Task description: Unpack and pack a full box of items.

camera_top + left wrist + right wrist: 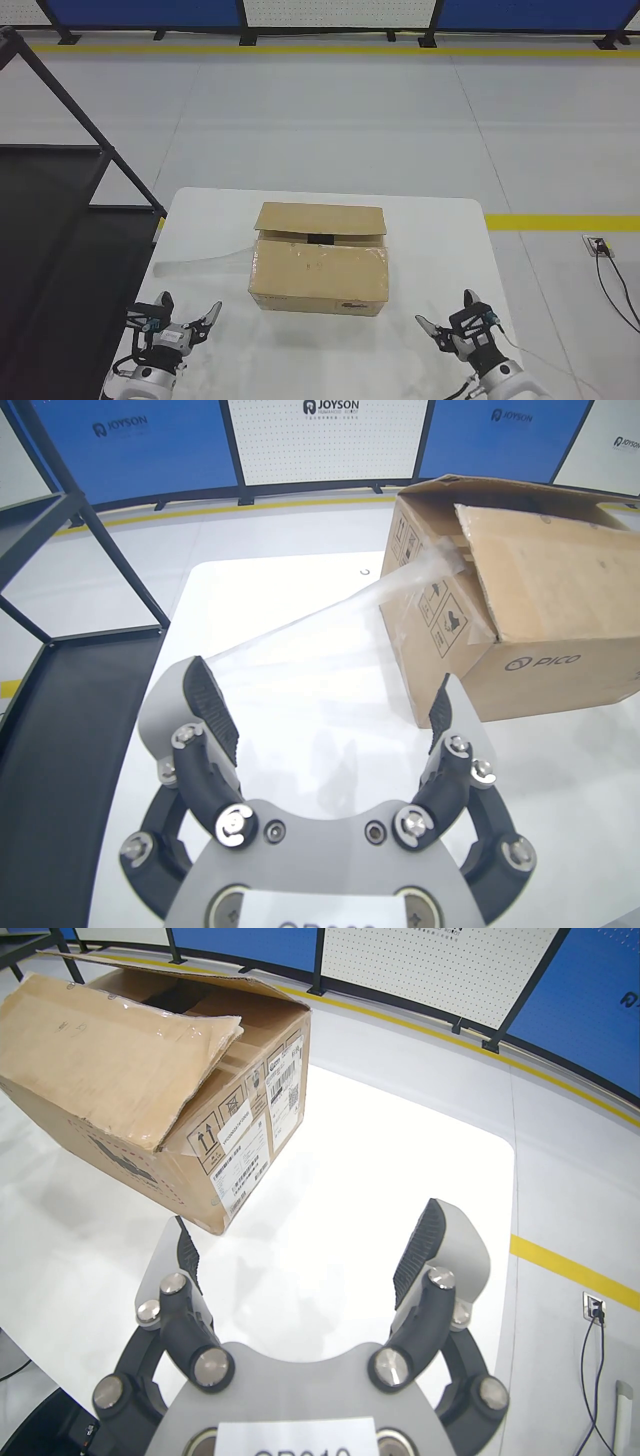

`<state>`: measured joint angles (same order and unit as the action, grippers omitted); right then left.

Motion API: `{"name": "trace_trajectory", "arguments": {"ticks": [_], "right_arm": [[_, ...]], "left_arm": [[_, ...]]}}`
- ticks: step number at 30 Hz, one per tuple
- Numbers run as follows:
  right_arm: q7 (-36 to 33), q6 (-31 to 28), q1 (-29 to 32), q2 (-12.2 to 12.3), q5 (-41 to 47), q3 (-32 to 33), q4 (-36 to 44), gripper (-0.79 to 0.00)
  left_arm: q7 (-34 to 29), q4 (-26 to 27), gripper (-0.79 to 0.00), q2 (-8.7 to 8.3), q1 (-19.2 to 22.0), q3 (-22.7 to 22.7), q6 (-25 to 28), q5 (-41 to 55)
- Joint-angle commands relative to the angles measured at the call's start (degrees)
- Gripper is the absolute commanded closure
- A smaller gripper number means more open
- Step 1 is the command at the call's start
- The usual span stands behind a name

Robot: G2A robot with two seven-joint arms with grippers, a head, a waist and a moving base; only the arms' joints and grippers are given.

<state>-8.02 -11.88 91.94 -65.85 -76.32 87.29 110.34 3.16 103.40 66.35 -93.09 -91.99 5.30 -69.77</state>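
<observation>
A brown cardboard box (320, 275), its top flaps ajar, sits in the middle of the white surface (440, 240), with a clear tape strip (310, 625) trailing from it. The left end effector (320, 680) and right end effector (305, 1223) hover released, flanking its near corners.

Matt brown cardboard box (318, 278) on a smooth, faintly glossy white worktop (430, 250).
Clear shiny tape (330, 615) trails from it.
</observation>
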Motion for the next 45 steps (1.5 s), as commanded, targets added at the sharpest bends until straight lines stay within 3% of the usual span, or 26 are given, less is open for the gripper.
{"name": "trace_trajectory", "arguments": {"ticks": [1,5,10,19,30,32,36,45], "right_arm": [[0.75,-0.22,-0.12,-0.02,0.17,-0.1,0.17,-0.785],[2.03,-2.91,-2.69,-0.26,4.11,-1.74,-1.3,-0.785],[-1.94,-7.02,-8.6,-0.56,10.61,-4.28,-3.11,-0.785],[-10.12,-12.6,-19.17,-1.16,31.44,-6.31,-8.81,-0.785],[-10.12,-12.6,-19.17,-1.16,31.44,-6.31,-8.81,-0.785],[-9.95,-11.9,-19.68,-1.31,31.76,-7.34,-9.41,-0.785],[-11.17,-12.39,-24.32,-1.7,37.21,-8.8,-13.92,-0.785],[-22.15,-19.49,-35.04,-1.83,52.45,-10.45,-28.48,-0.785]], "left_arm": [[-0.26,-0.11,-0.785,0.12,0.35,0.26,0.31,2.15],[-1.07,-1.1,-0.785,0.32,3.25,0.96,0.15,3.35],[-1.79,-2.24,-0.785,0.31,6.28,0.23,1.35,4.47],[-3.44,-3.17,-0.785,0.31,9.07,-1.06,5.93,10.48],[-3.73,-3.02,-0.785,0.25,8.8,-1.3,6.64,10.38],[-4.12,-3.67,-0.785,0.36,9.66,-0.71,4.73,9.46],[-6.14,-5.74,-0.785,0.68,12.54,1.37,4.29,11.58],[-6.15,-8.5,-0.785,0.84,15.1,1.48,7.73,16.64]]}}
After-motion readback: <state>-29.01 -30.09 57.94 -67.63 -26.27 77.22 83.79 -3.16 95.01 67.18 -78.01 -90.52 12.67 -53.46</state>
